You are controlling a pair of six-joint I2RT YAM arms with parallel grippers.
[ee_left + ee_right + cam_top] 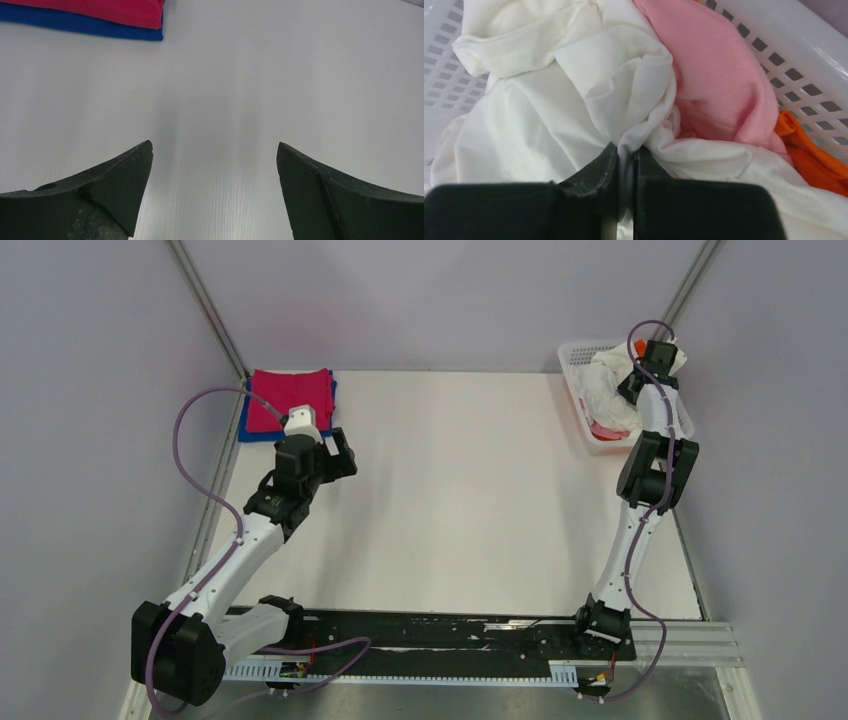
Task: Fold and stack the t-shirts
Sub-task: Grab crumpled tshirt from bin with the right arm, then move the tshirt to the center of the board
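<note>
A folded magenta t-shirt (291, 397) lies on a folded blue t-shirt (250, 428) at the table's far left; both show at the top of the left wrist view, magenta (100, 11) over blue (90, 27). My left gripper (214, 150) is open and empty over bare table, just right of that stack. My right gripper (626, 150) is shut on a fold of the white t-shirt (549, 110), crumpled in the white lattice basket (578, 360) at the far right. A pink t-shirt (719, 85) and an orange t-shirt (809, 160) lie under it. The white shirt's print is not visible.
The white table (470, 500) spans the middle between the arms. Grey walls with metal frame posts close in the back and both sides. The basket (804, 65) sits against the right wall, its lattice sides around my right gripper.
</note>
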